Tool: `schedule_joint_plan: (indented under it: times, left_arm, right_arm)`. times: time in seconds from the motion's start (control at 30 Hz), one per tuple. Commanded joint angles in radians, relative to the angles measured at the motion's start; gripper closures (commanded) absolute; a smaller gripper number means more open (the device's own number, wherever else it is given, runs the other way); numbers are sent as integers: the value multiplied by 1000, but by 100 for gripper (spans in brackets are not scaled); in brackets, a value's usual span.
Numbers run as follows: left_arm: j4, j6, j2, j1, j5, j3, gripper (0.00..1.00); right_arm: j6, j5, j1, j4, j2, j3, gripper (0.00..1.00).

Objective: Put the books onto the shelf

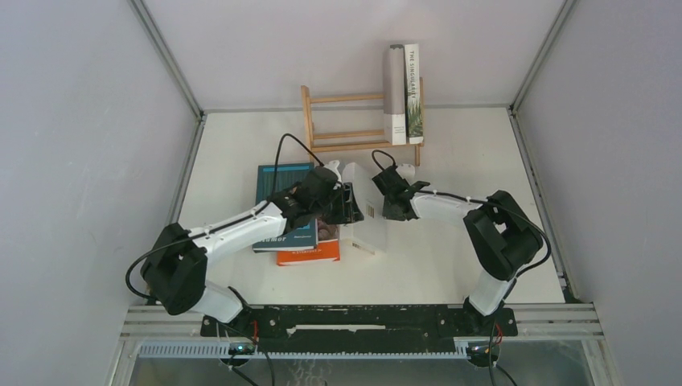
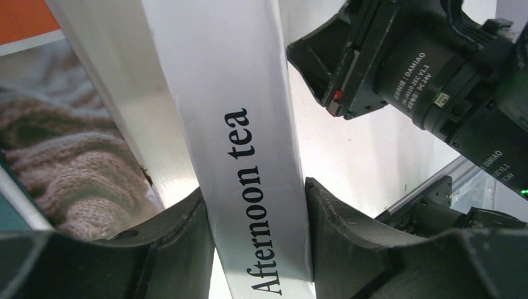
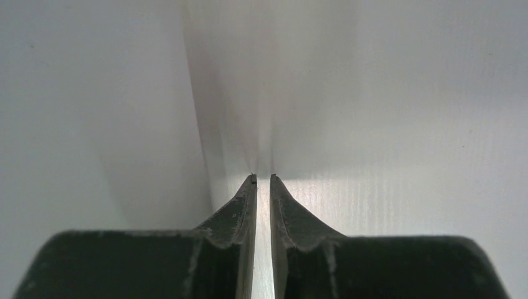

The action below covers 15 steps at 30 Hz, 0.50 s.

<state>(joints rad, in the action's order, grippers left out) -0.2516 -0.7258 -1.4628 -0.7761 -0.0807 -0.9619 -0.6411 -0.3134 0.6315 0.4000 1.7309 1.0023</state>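
Orange book (image 1: 310, 256), left of the white book (image 1: 363, 229), is mostly buried under the teal book (image 1: 277, 181). The left arm (image 1: 237, 229) covers half that title too. Left wrist view chops the white book's spine top and bottom. Behind it, the shelved books (image 1: 404, 88) have small print that's unreadable, except the title THE SINGULARITY. Right wrist view is just white blur.

top: high, looks down | wrists: close, both likely on white book (image 2: 249, 156)
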Motion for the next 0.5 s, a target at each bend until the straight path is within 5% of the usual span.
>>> schedule_joint_plan:
  times: [0.0,0.47]
  left_arm:
    - [-31,43,55,-2,101,-49,63]
    - [-29,85,199,-3,264,-36,73]
  right_arm:
    - [6,-36,0,11,-76,-2,80]
    - [-84,-169,55,136,-255,-51,74]
